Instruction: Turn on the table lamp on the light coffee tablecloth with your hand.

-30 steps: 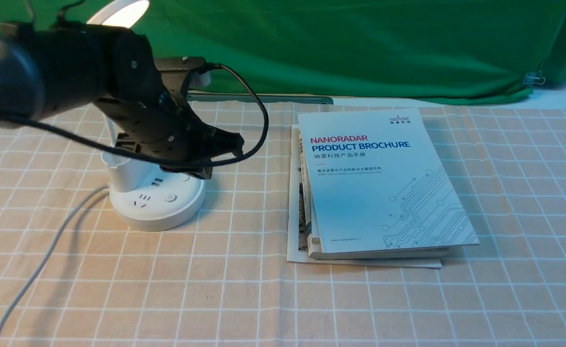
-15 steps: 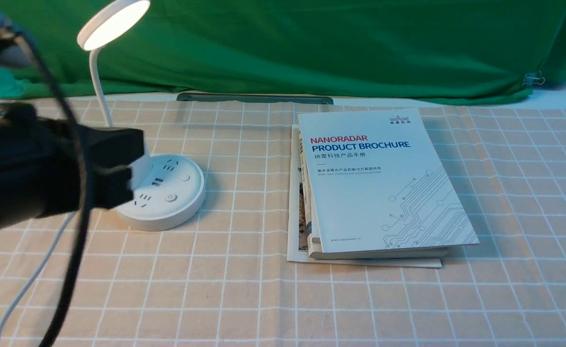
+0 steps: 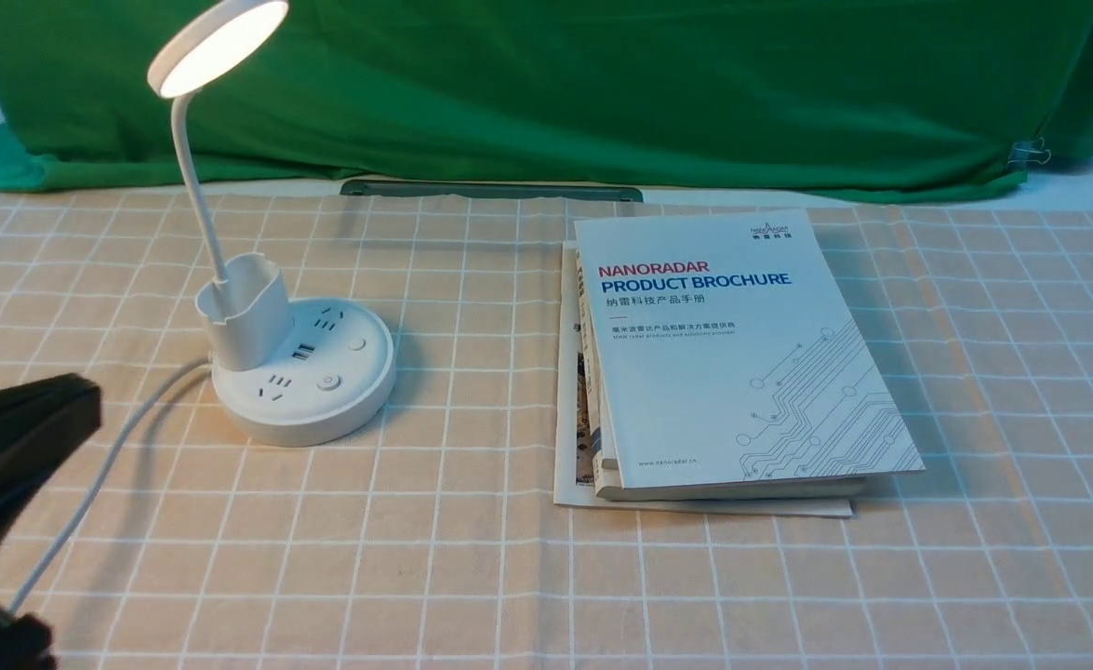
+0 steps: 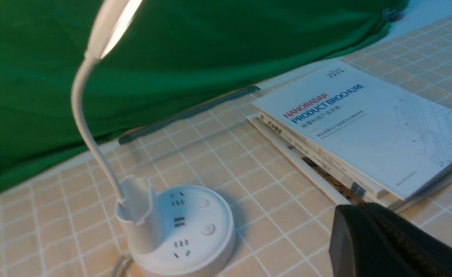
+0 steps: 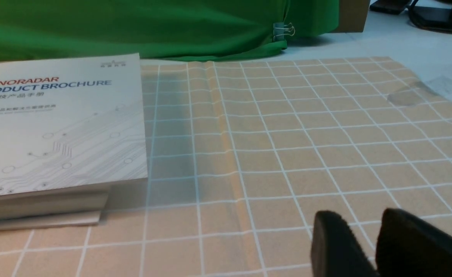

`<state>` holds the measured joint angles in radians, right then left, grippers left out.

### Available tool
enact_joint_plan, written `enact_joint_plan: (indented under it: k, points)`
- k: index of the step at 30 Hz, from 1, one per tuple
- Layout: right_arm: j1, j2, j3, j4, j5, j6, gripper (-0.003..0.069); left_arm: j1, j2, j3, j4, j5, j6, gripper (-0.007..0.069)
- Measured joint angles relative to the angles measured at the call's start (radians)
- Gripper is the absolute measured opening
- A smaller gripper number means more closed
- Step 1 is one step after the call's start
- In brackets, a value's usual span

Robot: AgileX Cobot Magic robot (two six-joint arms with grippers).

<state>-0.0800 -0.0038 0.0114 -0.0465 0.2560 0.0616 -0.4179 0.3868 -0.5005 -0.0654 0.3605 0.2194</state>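
The white table lamp stands on the light coffee tablecloth [image 3: 472, 558] at the left, its disc head [image 3: 218, 45] glowing. Its round base [image 3: 309, 377] carries sockets, buttons and a cup holder, and a white cord [image 3: 90, 493] runs off towards the near left. The lamp also shows in the left wrist view [image 4: 183, 231]. My left gripper [image 3: 81, 400] is high at the near left, apart from the base, with its jaws pressed together and empty [image 4: 358, 209]. My right gripper [image 5: 364, 221] hovers over bare cloth with a narrow gap between its fingers, empty; it is outside the front view.
A stack of brochures [image 3: 732, 354] lies right of the lamp, also seen in the right wrist view [image 5: 56, 127]. A green backdrop cloth [image 3: 648, 84] hangs along the far edge, with a dark bar [image 3: 490, 189] at its foot.
My left arm has pulled back from over the lamp base to the near left corner. The lamp stays lit and now stands fully uncovered.
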Motion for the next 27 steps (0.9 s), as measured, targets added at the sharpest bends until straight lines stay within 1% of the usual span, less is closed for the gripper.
enact_joint_plan:
  k: [2,3,5,6,7,10,12,14,15,16,18,25,27]
  points:
    - [0.0,0.0,0.0,0.0,0.0,0.0,0.0237,0.056,-0.095,0.069,0.046,-0.075,-0.059,0.0001]
    - [0.0,0.0,0.0,0.0,0.0,0.0,0.0237,0.088,-0.132,0.1,0.056,-0.11,-0.07,0.0001]
    - [0.0,0.0,0.0,0.0,0.0,0.0,0.0237,0.186,-0.233,0.206,0.057,-0.211,-0.083,0.0001]
    - [0.0,0.0,0.0,0.0,0.0,0.0,0.0237,0.194,-0.241,0.215,0.057,-0.211,-0.085,0.0001]
    - [0.0,0.0,0.0,0.0,0.0,0.0,0.0238,0.266,-0.318,0.288,0.056,-0.254,-0.097,0.0001]
    - [0.0,0.0,0.0,0.0,0.001,0.0,0.0238,0.328,-0.375,0.402,0.052,-0.264,-0.133,0.0001]
    - [0.0,0.0,0.0,0.0,0.0,0.0,0.0238,0.346,-0.384,0.481,0.054,-0.256,-0.188,0.0001]
    - [0.0,0.0,0.0,0.0,0.0,0.0,0.0238,0.35,-0.384,0.501,0.053,-0.21,-0.219,0.0001]
    - [0.0,0.0,0.0,0.0,0.0,0.0,0.0238,0.351,-0.385,0.504,0.052,-0.148,-0.229,0.0001]
    - [0.0,0.0,0.0,0.0,0.0,0.0,0.0238,0.351,-0.385,0.504,0.051,-0.148,-0.229,0.0001]
    - [0.0,0.0,0.0,0.0,0.0,0.0,0.0238,0.351,-0.386,0.506,0.047,-0.081,-0.219,0.0001]
    - [0.0,0.0,0.0,0.0,0.0,0.0,0.0238,0.353,-0.389,0.506,0.024,-0.082,-0.213,0.0001]
    - [0.0,0.0,0.0,0.0,0.0,0.0,0.0238,0.353,-0.389,0.506,0.022,-0.128,-0.206,0.0001]
